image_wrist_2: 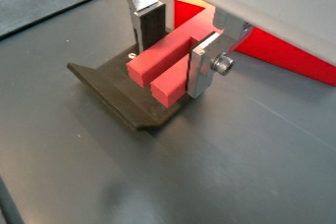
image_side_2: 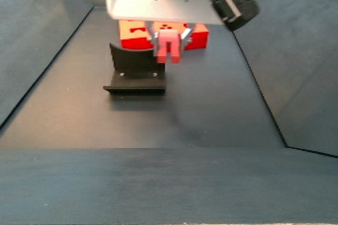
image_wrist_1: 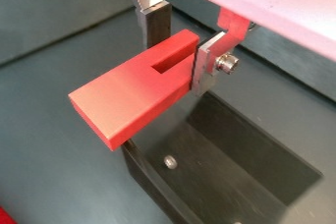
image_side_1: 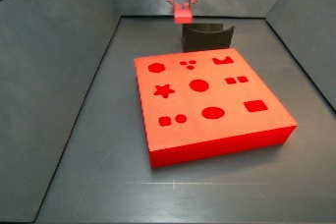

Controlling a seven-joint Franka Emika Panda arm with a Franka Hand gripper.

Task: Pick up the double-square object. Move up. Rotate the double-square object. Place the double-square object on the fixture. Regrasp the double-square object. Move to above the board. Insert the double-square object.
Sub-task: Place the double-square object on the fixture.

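Double-square object point(image_wrist_2: 168, 61) sits clamped between the gripper point(image_wrist_2: 175, 53) fingers, its long axis sticking out sideways from the plates, roughly level. Measured from the fixture point(image_side_2: 133, 69), the block hangs just above and a little to the right of the notched top in a side view, not touching it. The board point(image_side_1: 210, 103) lies near the fixture, clear of the block. Next, I judge, comes moving away from the fixture.

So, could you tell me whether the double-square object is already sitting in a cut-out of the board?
No, the double-square object is held in the tool above the fixture, away from the board.
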